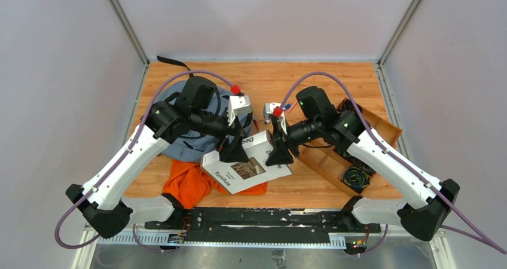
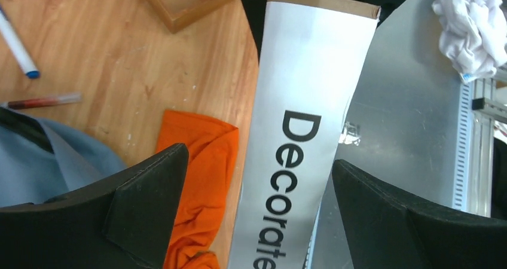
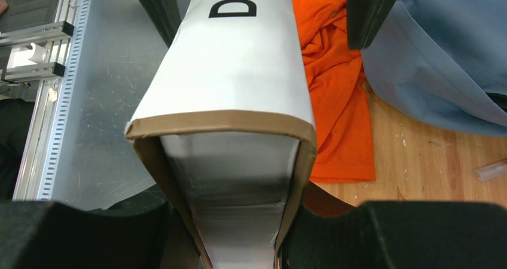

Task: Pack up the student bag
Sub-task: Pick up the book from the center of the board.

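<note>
The student bag is grey-blue and lies at the left, under my left arm; it also shows in the left wrist view and the right wrist view. A thick white book with "Decorate" on its spine sits tilted between both grippers, over an orange cloth. My right gripper is shut on the book's right end. My left gripper is open, one finger on each side of the spine with a gap on one side only.
A wooden compartment tray with cables stands at the right. Pens lie on the wood to the right of the bag. A crumpled white cloth lies off the table's front. The orange cloth spreads beside the bag.
</note>
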